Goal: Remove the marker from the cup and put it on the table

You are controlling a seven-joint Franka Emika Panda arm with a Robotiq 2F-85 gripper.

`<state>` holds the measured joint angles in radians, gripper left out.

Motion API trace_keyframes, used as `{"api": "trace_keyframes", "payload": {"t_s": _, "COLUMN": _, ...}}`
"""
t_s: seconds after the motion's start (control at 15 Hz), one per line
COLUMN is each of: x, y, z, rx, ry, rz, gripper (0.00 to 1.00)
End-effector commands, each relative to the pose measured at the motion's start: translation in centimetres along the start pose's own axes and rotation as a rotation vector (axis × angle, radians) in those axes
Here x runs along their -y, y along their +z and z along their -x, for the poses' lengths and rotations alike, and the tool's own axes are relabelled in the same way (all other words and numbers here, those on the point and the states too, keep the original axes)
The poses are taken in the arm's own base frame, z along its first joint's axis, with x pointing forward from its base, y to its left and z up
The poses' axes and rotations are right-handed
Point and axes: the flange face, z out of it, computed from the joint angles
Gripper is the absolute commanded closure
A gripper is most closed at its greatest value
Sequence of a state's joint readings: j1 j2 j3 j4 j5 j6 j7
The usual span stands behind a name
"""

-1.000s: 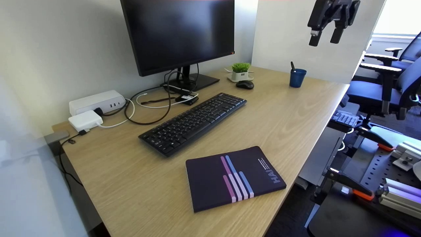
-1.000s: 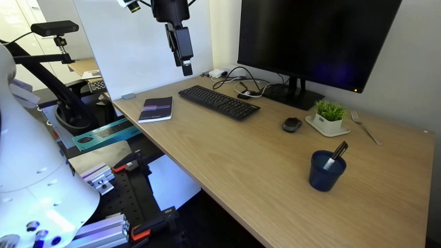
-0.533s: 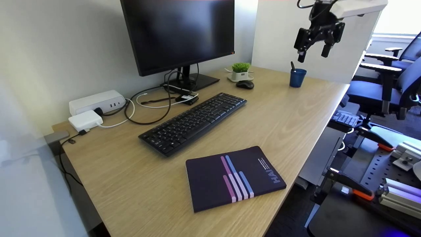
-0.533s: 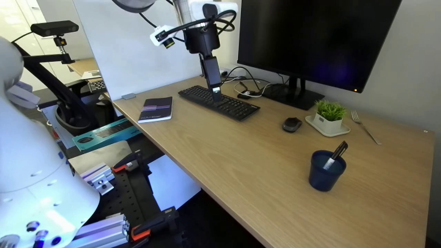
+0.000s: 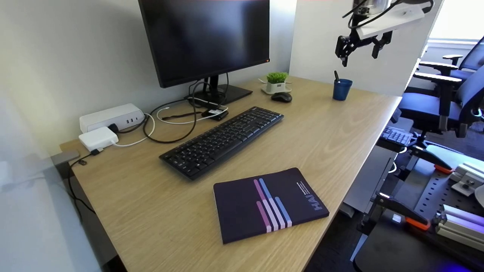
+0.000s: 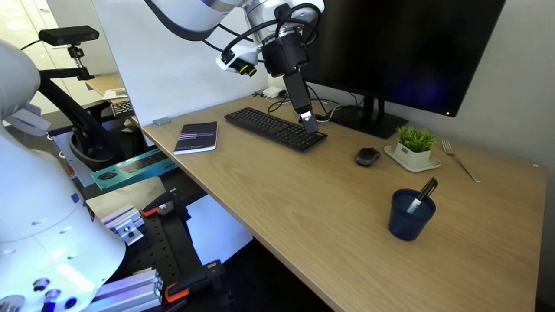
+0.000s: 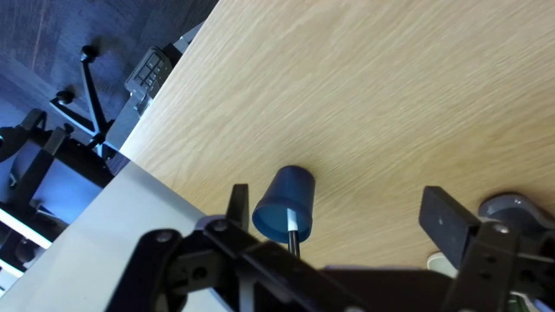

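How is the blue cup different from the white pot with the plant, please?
The cup is dark blue and round, while the pot is white and square-sided. The cup holds a marker that leans and sticks out; the pot holds a bushy green plant. The cup stands directly on the table; the pot sits on a white tray. Both stand upright and hold something.

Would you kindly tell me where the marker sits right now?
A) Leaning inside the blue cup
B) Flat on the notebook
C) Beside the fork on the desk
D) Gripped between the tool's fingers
A, since an exterior view shows the marker slanting inside the blue cup, its dark end sticking out of the top.
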<state>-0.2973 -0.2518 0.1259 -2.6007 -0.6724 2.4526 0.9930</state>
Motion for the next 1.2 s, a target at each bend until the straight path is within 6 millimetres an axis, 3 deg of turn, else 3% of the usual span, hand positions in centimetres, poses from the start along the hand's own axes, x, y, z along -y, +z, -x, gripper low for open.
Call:
{"api": "trace_keyframes", "payload": {"t_s": 0.0, "x": 1.2, "y": 0.9, "z": -1.5, "rx": -0.059, "ry": 0.061, "rz": 0.073, "gripper": 0.00}}
{"api": "trace_keyframes", "payload": {"t_s": 0.67, "x": 2.0, "y": 7.6, "z": -6.1, "rx": -0.169, "ry": 0.085, "rz": 0.170, "gripper": 0.00}}
{"api": "trace_keyframes", "payload": {"t_s": 1.13, "x": 3.1, "y": 11.4, "z": -6.2, "rx": -0.237, "ry": 0.007, "rz": 0.203, "gripper": 0.00}}
